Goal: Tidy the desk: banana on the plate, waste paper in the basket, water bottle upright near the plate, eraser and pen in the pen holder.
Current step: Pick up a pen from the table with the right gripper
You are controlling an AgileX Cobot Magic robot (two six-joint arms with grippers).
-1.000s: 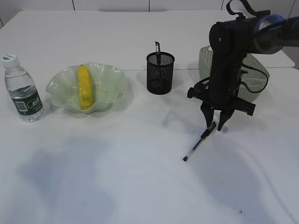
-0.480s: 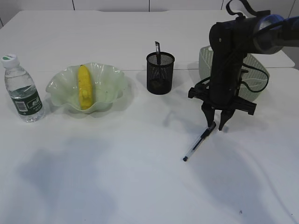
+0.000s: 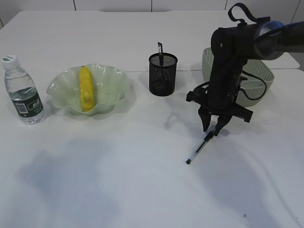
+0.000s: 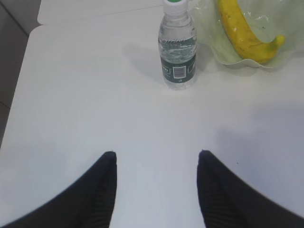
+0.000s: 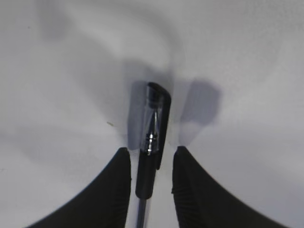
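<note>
A black-capped pen (image 3: 199,148) lies slantwise on the white table. My right gripper (image 3: 212,131) points straight down over its capped end. In the right wrist view the pen (image 5: 151,137) runs between the two fingers of the right gripper (image 5: 152,151), with a small gap on either side, so the jaws are open. The banana (image 3: 85,88) lies in the green wavy plate (image 3: 110,91). The water bottle (image 3: 23,95) stands upright left of the plate. My left gripper (image 4: 156,154) hangs open over bare table. The eraser and the waste paper are out of view.
A black mesh pen holder (image 3: 163,74) stands at centre back with a dark clip sticking out of it. The pale green basket (image 3: 263,76) sits behind my right arm. The left wrist view shows the bottle (image 4: 178,52) and the banana (image 4: 242,33) ahead.
My right arm has shifted a little to the left over the pen's capped end. The pen has stayed where it was. The left gripper has not moved.
</note>
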